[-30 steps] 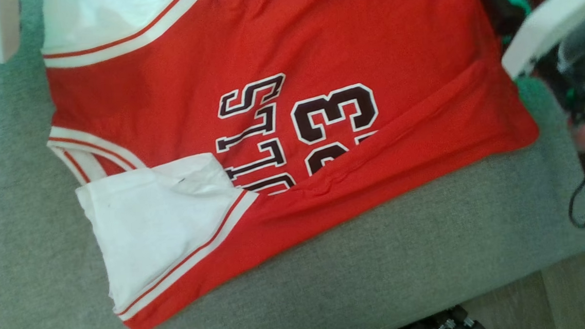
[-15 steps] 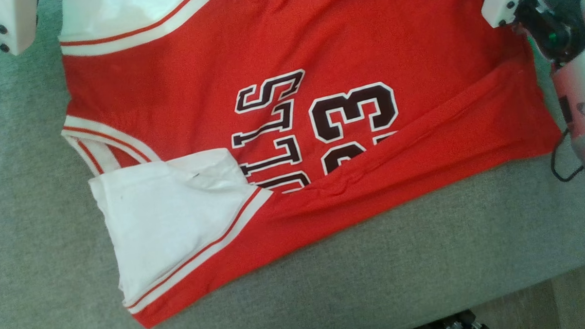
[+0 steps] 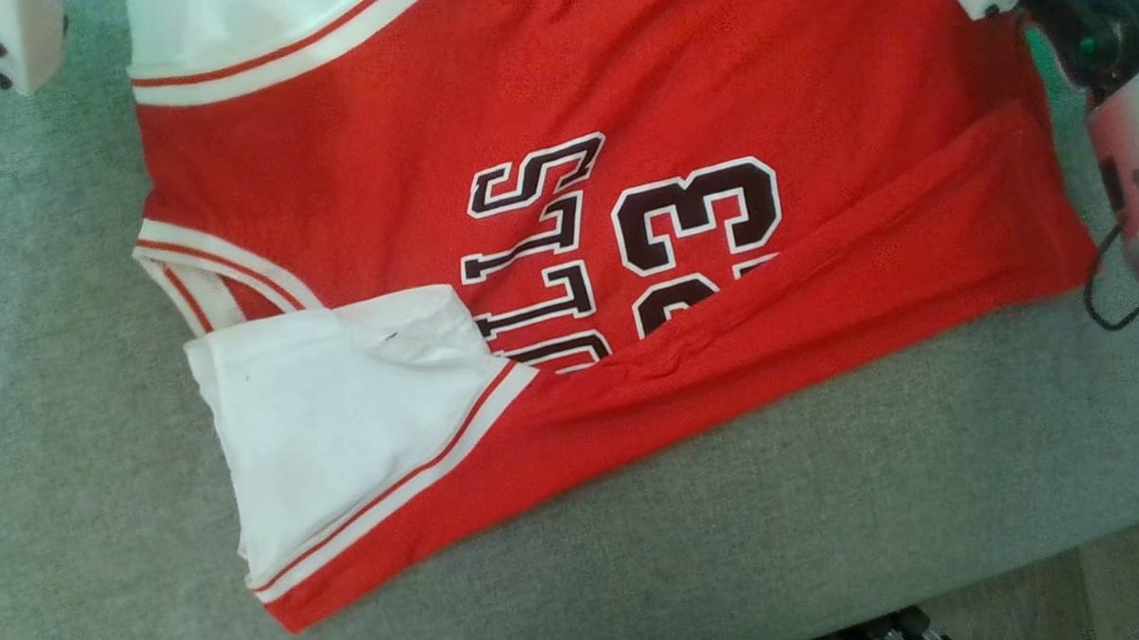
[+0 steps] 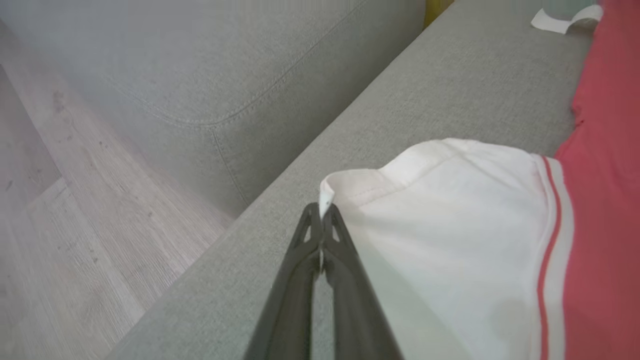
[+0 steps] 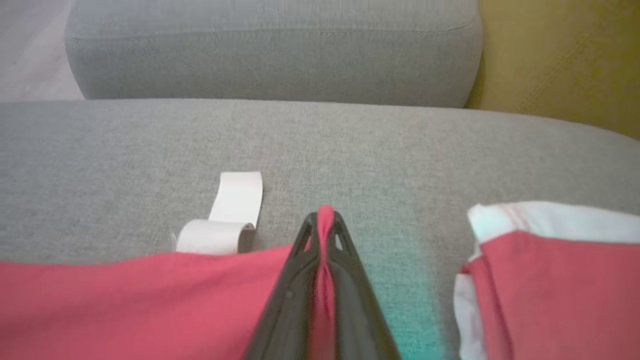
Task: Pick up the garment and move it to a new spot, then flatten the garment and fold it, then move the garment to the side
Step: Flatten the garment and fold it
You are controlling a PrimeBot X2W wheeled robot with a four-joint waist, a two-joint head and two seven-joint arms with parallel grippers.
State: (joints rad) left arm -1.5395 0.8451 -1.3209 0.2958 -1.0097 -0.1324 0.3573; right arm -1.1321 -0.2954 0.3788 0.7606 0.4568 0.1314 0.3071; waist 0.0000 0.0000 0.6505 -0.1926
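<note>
While 1 red-and-white fabric jersey (image 3: 562,93) lies left-to-right on 1 grey sofa (image 3: 822,501), collar leftward, left fingers (image 4: 295,285) pinch its sleeve, right fingers (image 5: 287,300) its hem.

So the left gripper (image 4: 322,216) has its jaws pinched on the white hemmed corner of the garment (image 4: 450,235), red part off right. Everything's lying on a grey sofa (image 4: 425,95), wood floor (image 4: 65,235) at left. Small white strip (image 4: 560,20) up top, maybe a tag.
</note>
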